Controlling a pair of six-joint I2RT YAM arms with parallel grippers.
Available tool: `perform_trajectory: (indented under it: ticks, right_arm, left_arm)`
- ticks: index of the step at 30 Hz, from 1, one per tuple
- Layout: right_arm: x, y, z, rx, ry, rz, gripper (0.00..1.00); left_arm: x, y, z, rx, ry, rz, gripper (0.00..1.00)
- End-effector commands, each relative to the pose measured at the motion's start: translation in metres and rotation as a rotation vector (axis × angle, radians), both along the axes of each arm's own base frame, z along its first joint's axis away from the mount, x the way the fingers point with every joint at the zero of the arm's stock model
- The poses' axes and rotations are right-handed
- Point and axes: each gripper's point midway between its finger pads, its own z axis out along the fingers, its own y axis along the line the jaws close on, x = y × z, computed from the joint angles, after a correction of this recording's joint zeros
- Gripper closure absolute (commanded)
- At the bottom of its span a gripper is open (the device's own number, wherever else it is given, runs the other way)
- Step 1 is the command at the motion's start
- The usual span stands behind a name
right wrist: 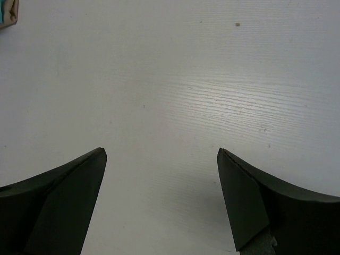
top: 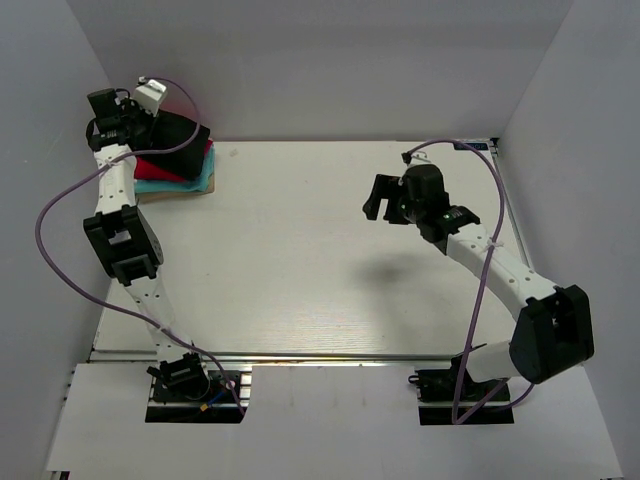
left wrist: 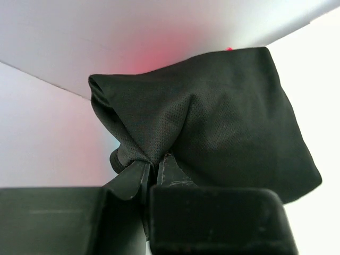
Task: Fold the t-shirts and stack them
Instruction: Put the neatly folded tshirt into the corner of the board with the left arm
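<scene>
Covering part of the black t-shirt (top: 183,135) at the far left corner of the bench (top: 300,270), the left gripper (top: 150,112) is hard to read from above. The bundle is held over the red t-shirt (top: 165,168), teal t-shirt (top: 192,183) and tan t-shirt (top: 150,197), its long axis unclear.

Left wrist: the jaws pinch a bunched black fold.

Right wrist: the right gripper (right wrist: 162,154) is spread wide above the bench.
</scene>
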Motion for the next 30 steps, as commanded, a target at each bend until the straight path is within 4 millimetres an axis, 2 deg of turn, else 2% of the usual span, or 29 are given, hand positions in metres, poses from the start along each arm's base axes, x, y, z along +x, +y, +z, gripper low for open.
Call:
perform_trajectory:
  ticks: [1,2,3,4,5,7,9,11,12,13,16,17,19,22,23,24,25,27,28,30]
  right_arm:
    - [0.013,0.013,0.029,0.057,-0.06,0.015,0.1]
    - [0.013,0.015,0.03,0.06,-0.06,0.021,0.1]
    - [0.014,0.015,0.029,0.06,-0.057,0.024,0.1]
    - [0.014,0.016,0.028,0.065,-0.051,0.025,0.1]
    - [0.014,0.017,0.028,0.066,-0.05,0.028,0.1]
    - [0.014,0.017,0.025,0.066,-0.04,0.025,0.1]
    - [0.013,0.018,0.026,0.07,-0.038,0.031,0.1]
    - [0.013,0.019,0.024,0.067,-0.029,0.035,0.1]
    - [0.013,0.019,0.025,0.068,-0.028,0.031,0.1]
    - [0.013,0.018,0.024,0.063,-0.022,0.033,0.1]
    - [0.011,0.02,0.026,0.05,-0.012,0.047,0.1]
    - [0.01,0.019,0.026,0.048,-0.008,0.045,0.1]
    - [0.006,0.018,0.025,0.043,-0.001,0.049,0.1]
    - [0.001,0.015,0.025,0.045,-0.005,0.049,0.1]
    - [0.001,0.014,0.025,0.048,-0.013,0.048,0.1]
    - [-0.002,0.013,0.033,0.056,-0.032,0.049,0.1]
    - [-0.004,0.01,0.029,0.05,-0.03,0.043,0.1]
    - [-0.004,0.001,0.035,0.048,-0.06,0.003,0.1]
    - [-0.005,-0.004,0.03,0.038,-0.056,-0.012,0.1]
    - [-0.01,-0.009,0.032,0.028,-0.066,-0.03,0.1]
  left_arm:
    - [0.012,0.005,0.029,-0.024,-0.116,-0.036,1.0]
    - [0.013,0.005,0.031,-0.03,-0.126,-0.033,1.0]
    - [0.014,0.013,0.034,-0.036,-0.139,-0.018,1.0]
    - [0.014,0.021,0.025,-0.04,-0.127,-0.007,1.0]
    - [0.015,0.025,0.028,-0.042,-0.136,0.018,1.0]
    - [0.018,0.033,0.023,-0.058,-0.151,0.079,0.82]
    - [0.021,0.053,0.015,-0.064,-0.157,0.166,0.67]
    - [0.02,0.061,0.016,-0.084,-0.165,0.231,0.08]
    - [0.023,0.057,0.016,-0.103,-0.174,0.249,0.0]
    - [0.022,0.057,0.025,-0.136,-0.197,0.27,0.0]
    - [0.023,0.058,0.034,-0.153,-0.218,0.312,0.0]
    - [0.022,0.057,0.031,-0.184,-0.207,0.322,0.0]
    - [0.018,0.056,0.042,-0.207,-0.22,0.34,0.0]
    - [0.003,0.05,0.048,-0.238,-0.208,0.35,0.0]
    - [-0.001,0.041,0.037,-0.264,-0.177,0.351,0.0]
    - [-0.013,0.037,0.052,-0.274,-0.188,0.353,0.0]
    - [-0.018,0.023,0.053,-0.298,-0.17,0.324,0.0]
    - [-0.034,-0.01,0.038,-0.449,-0.073,0.275,0.0]
    - [-0.051,-0.025,0.039,-0.502,-0.042,0.252,0.0]
    - [-0.072,-0.056,0.032,-0.627,0.021,0.25,0.0]
